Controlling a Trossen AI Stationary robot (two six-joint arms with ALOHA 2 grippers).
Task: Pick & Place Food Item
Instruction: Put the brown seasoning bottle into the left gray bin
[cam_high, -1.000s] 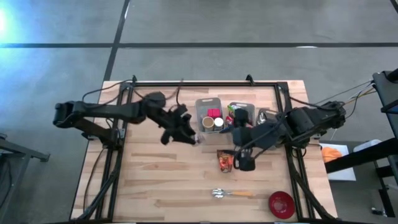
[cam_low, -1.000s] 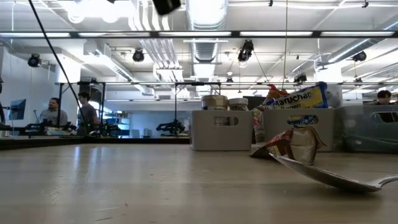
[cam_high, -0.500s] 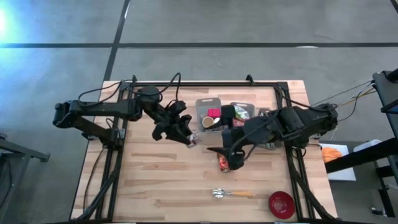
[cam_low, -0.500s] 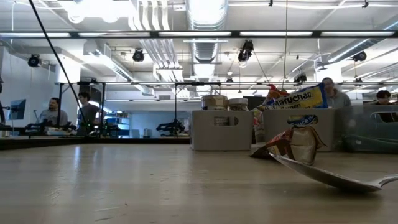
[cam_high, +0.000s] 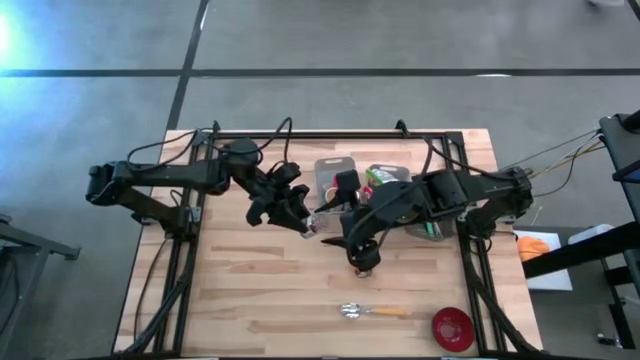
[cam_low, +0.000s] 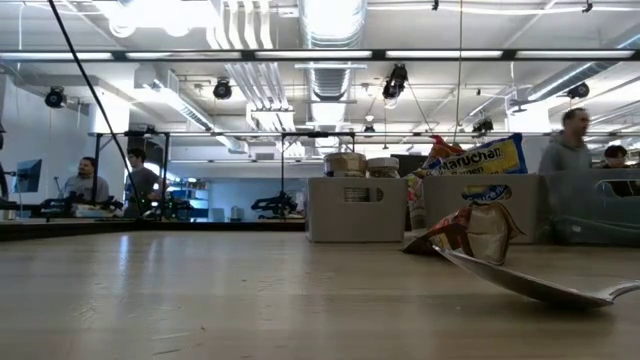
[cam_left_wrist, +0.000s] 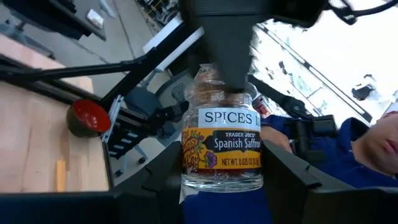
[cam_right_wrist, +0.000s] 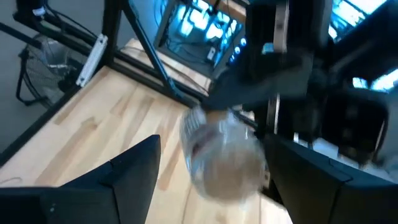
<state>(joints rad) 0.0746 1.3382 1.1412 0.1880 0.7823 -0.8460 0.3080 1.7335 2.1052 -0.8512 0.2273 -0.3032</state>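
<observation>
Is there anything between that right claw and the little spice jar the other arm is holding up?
Nothing visible. The left gripper holds the saffron jar above the table, and the right gripper faces it with open fingers and only air between them.

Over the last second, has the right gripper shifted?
Yes. In the high view the right gripper has swung from beside the orange snack packet toward the left gripper and its glass saffron spice jar, past the grey storage bin.
</observation>
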